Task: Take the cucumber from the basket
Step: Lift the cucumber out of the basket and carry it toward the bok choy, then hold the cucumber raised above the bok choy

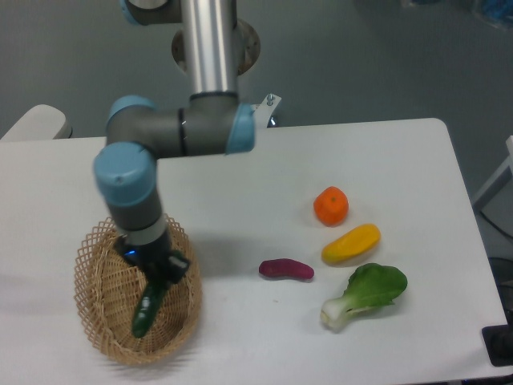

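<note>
The tan wicker basket (103, 330) sits at the front left of the white table. The dark green cucumber (144, 314) hangs tilted from my gripper, its lower end toward the front rim. My gripper (158, 282) is above the basket and its black fingers close around the cucumber's upper end. The cucumber's lower end looks close to the basket floor; I cannot tell whether it touches.
On the right half of the table lie an orange fruit (331, 205), a yellow mango-like piece (351, 243), a purple sweet potato (286, 269) and a leafy bok choy (365, 295). The arm's column stands at the table's back edge.
</note>
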